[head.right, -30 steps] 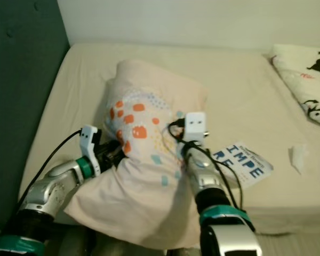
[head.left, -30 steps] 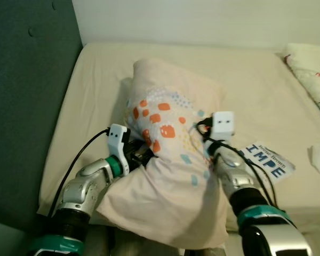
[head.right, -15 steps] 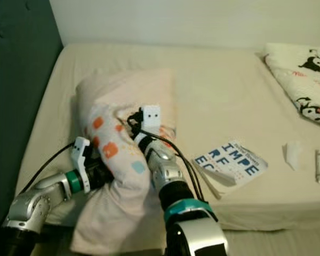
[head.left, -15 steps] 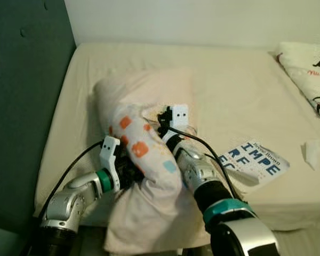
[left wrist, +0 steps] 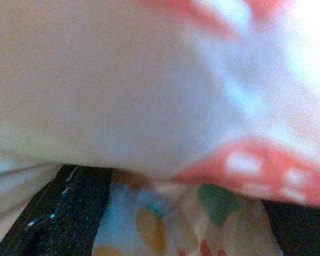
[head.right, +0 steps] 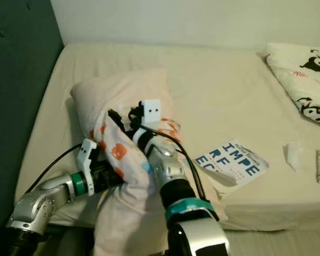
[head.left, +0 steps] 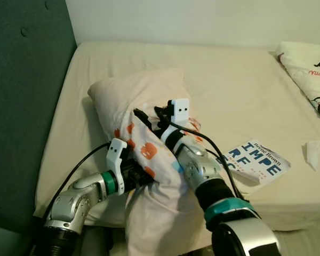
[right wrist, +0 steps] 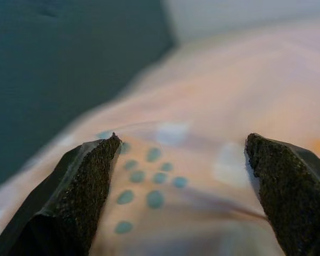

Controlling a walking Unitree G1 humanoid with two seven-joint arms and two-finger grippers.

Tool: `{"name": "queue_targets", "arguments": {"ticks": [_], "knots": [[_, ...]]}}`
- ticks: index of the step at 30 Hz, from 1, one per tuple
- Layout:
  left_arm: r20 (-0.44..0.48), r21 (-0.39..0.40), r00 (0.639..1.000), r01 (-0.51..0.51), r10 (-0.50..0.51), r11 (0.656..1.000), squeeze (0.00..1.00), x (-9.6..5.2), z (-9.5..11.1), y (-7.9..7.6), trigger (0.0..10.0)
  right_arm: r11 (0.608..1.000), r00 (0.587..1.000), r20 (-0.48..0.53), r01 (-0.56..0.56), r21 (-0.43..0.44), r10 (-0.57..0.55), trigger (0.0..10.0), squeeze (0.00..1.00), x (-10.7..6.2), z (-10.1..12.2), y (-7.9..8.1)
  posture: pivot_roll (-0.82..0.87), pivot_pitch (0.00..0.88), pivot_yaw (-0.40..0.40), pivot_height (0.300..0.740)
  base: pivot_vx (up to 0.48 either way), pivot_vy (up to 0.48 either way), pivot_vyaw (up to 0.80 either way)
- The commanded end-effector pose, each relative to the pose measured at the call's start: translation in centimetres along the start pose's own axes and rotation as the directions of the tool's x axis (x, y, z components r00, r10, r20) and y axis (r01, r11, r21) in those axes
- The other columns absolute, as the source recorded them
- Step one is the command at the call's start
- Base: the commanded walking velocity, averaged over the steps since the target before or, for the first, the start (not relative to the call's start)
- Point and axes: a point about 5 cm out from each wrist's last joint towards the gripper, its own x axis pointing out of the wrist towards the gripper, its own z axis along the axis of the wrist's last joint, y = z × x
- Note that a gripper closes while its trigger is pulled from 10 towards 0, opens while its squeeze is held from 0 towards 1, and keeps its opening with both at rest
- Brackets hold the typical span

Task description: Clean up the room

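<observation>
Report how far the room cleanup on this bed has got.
Done: nothing looks finished yet. In hand: the pillow is being handled by both arms, bunched and hanging off the bed's front edge; the left pincer is pressed into it from the side and the right pincer is open over its top. Left: the book, the crumpled tissue and the cartoon-print blanket lie on the bed.

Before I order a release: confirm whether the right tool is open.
Yes: in the right wrist view the right tool has its fingers spread wide apart over the pillow.
</observation>
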Motion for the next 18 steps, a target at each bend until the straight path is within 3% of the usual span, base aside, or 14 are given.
{"name": "queue_targets", "arguments": {"ticks": [1,3,4,5,7,9,11,16,18], "knots": [[-0.042,0.045,0.999,0.035,-0.033,0.998,0.00,-0.9,-0.6,-0.3,10.0,0.997,0.995,-0.056,0.079,-0.012,-0.079,10.0,0.00,-1.3,-1.3,-1.7,0.15,0.098,-0.012,0.575,0.000,0.000,0.00],[-0.042,0.045,0.999,0.035,-0.033,0.998,0.00,-0.9,-0.6,-0.3,10.0,0.997,0.995,-0.056,0.079,-0.012,-0.079,10.0,0.00,-1.3,-1.3,-1.7,0.15,0.098,-0.012,0.575,0.000,0.000,0.00],[-0.065,0.060,0.998,0.013,-0.009,0.998,0.00,-2.7,-0.6,0.4,10.0,0.988,0.987,-0.047,0.156,-0.020,-0.157,10.0,0.00,-2.6,-0.9,-3.9,0.15,0.098,-0.012,0.575,0.000,0.000,0.00],[-0.065,0.060,0.998,0.013,-0.009,0.998,0.00,-2.7,-0.6,0.4,10.0,0.988,0.987,-0.047,0.156,-0.020,-0.157,10.0,0.00,-2.6,-0.9,-3.9,0.15,0.098,-0.012,0.575,0.000,0.000,0.00],[-0.079,0.072,0.997,-0.018,0.023,0.997,0.00,-7.0,0.4,1.5,10.0,0.938,0.939,0.019,0.344,-0.033,-0.344,10.0,0.00,-5.6,1.0,-9.1,0.16,0.097,-0.011,0.575,0.000,0.000,0.00],[-0.079,0.072,0.997,-0.018,0.023,0.997,0.00,-7.0,0.4,1.5,10.0,0.938,0.939,0.019,0.344,-0.033,-0.344,10.0,0.00,-5.6,1.0,-9.1,0.16,0.097,-0.011,0.575,0.000,0.000,0.00],[-0.072,0.075,0.997,-0.006,0.012,0.997,0.00,-9.8,1.8,1.6,10.0,0.888,0.886,0.082,0.459,-0.020,-0.456,10.0,0.00,-7.4,2.8,-12.2,0.16,0.096,-0.013,0.575,0.000,0.000,0.00],[-0.086,0.093,0.996,0.044,-0.036,0.995,0.00,-11.4,2.8,0.7,10.0,0.867,0.854,0.152,0.496,0.057,-0.498,10.0,0.00,-7.9,4.9,-13.3,0.17,0.098,-0.014,0.575,0.000,0.000,0.00],[-0.086,0.093,0.996,0.044,-0.036,0.995,0.00,-11.4,2.8,0.7,10.0,0.867,0.854,0.152,0.496,0.057,-0.498,10.0,0.00,-7.9,4.9,-13.3,0.17,0.098,-0.014,0.575,0.000,0.000,0.00]]}}
